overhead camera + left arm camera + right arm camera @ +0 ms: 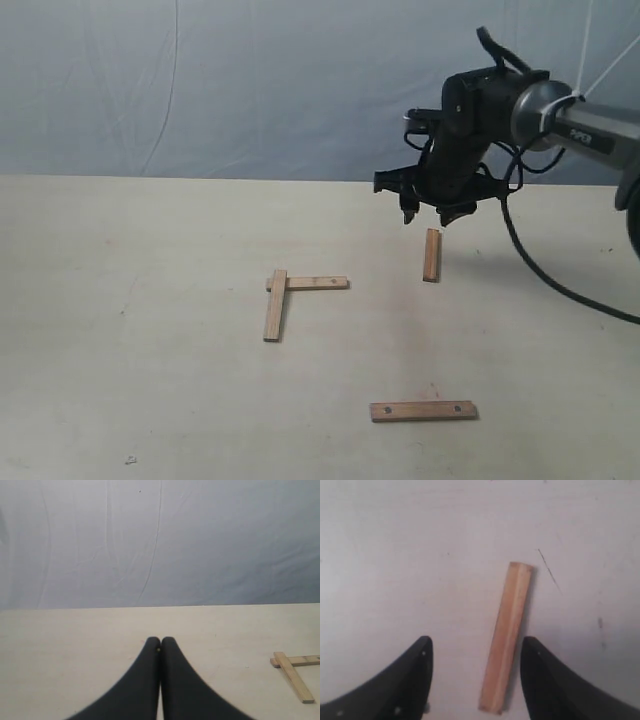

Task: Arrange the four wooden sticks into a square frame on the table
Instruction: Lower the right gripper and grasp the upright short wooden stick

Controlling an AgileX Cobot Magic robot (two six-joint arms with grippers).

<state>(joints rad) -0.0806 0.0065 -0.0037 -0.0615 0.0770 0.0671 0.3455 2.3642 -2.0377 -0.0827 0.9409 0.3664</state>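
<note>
Right gripper (427, 217) hangs spread over the table (150, 350), at about 2 o'clock from the table's middle in the exterior view, and it grips nothing. Its tips sit just above the far end of one wooden stick (432, 255), which lies flat pointing 12 to 6. My right wrist view gives what the exterior can't. Stick (507, 635) lies in the gap of the right gripper (476, 642), touches neither finger, and is closer to one than the other. A thin dark scratch on the table shows beside it.

Left gripper (160, 645) shows in the left wrist view only. Its fingers are pressed together with nothing between them, well above bare table, facing the blue-grey sheet (150, 540).

Two sticks make an L just left of the table's middle. An upright stick (275, 305) runs 12 to 6, and its top end lies across the left end of a crosswise stick (310, 283) running 9 to 3, with a dark hole near its right end. The left wrist view catches the same pair at its edge, upright stick (294, 676) and crosswise stick (302, 660) overlapped, well apart from my fingertips.

Fourth stick (423, 411) is seen in the exterior view only. It lies at about 5 o'clock, running 9 to 3, with a hole near each end, well apart from the others.

No square frame yet, only one corner joined.
</note>
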